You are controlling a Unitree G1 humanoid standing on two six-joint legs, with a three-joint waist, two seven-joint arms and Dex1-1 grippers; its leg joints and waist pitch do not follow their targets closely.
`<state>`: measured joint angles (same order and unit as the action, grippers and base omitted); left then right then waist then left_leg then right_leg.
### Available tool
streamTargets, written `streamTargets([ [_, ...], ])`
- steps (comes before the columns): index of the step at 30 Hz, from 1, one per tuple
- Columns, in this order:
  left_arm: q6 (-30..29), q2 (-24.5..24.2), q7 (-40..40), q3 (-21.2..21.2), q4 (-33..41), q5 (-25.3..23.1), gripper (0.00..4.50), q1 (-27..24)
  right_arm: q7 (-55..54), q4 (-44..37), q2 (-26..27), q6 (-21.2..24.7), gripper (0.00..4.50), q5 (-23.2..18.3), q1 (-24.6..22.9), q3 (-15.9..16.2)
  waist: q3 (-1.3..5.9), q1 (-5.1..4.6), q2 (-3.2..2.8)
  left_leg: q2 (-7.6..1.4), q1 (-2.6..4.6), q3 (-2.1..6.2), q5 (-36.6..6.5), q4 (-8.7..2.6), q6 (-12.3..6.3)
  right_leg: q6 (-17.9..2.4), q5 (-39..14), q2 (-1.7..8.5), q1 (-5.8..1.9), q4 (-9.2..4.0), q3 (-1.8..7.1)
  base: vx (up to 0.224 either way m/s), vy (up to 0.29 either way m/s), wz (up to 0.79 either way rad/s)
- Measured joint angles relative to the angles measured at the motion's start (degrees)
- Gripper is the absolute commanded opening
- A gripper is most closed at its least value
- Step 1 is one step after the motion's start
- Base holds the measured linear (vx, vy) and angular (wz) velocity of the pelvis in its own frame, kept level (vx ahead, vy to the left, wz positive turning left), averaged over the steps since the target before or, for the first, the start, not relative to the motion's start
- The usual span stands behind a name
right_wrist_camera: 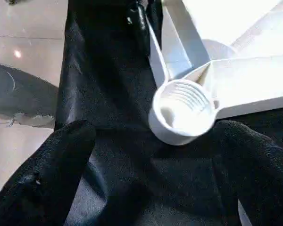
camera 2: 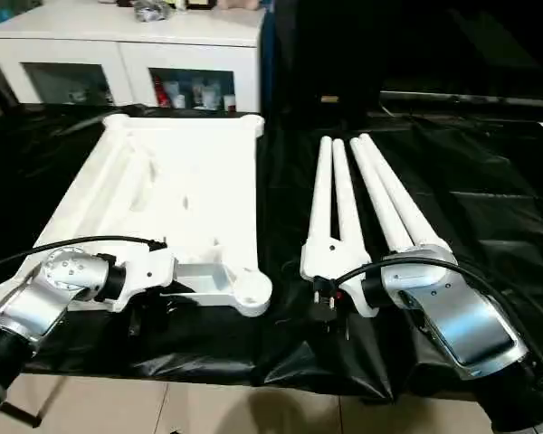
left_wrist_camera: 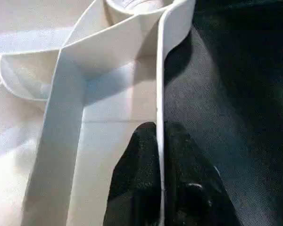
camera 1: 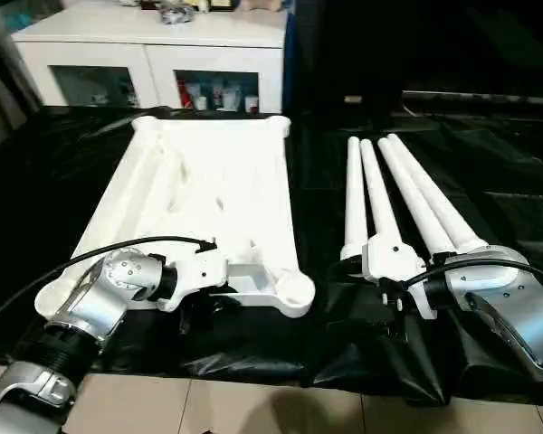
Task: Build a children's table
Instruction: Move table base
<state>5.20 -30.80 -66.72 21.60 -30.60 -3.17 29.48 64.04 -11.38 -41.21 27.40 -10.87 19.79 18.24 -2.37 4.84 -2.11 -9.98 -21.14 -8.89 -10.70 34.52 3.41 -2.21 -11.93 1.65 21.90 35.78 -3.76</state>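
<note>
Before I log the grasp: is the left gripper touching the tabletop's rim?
Touching. The left wrist view shows the left gripper with a black finger on each side of the tabletop rim, pressed against it.

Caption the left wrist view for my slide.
Left gripper's black fingers pinch the upturned tabletop's edge wall near a round corner socket.

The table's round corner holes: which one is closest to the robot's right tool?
The near corner hole on the legs' side of the tabletop. It sits closest to the right tool; the far corners lie by the cabinet.
</note>
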Motion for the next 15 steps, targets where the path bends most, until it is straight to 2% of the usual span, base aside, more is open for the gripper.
streamTargets([
  [4, 0.84, -0.10, 1.31, -0.73, -2.00, -0.20, 0.03, 0.57, -0.12, 0.00, 0.03, -0.01, 4.50, 0.01, -0.05, 0.21, -0.02, -0.14, -0.03, -0.02, 0.02, 0.00, 0.00, -0.04, 0.00, 0.00, -0.01, -0.04, 0.02, 0.00, 0.00, 0.000, 0.000, 0.00],
  [9, 8.55, -1.53, 3.53, -1.53, -9.03, -1.51, 0.03, 2.60, -0.35, 0.00, 0.58, -0.28, 4.50, 0.25, -0.05, 0.33, -0.09, -0.09, 0.07, -0.03, -0.04, 0.00, 0.00, -0.03, 0.00, 0.00, -0.01, -0.04, 0.05, -0.03, 0.00, 0.000, 0.000, 0.00],
  [15, 12.67, -3.32, 3.75, -2.76, -13.76, -1.79, 0.03, 3.69, -0.47, 0.00, 0.58, -0.55, 4.50, 0.51, -0.04, 0.41, -0.10, 0.40, 0.09, -0.04, -0.17, 0.00, -0.06, -0.05, -0.07, -0.01, -0.02, -0.03, 0.08, -0.18, -0.03, 0.000, 0.000, 0.00],
])
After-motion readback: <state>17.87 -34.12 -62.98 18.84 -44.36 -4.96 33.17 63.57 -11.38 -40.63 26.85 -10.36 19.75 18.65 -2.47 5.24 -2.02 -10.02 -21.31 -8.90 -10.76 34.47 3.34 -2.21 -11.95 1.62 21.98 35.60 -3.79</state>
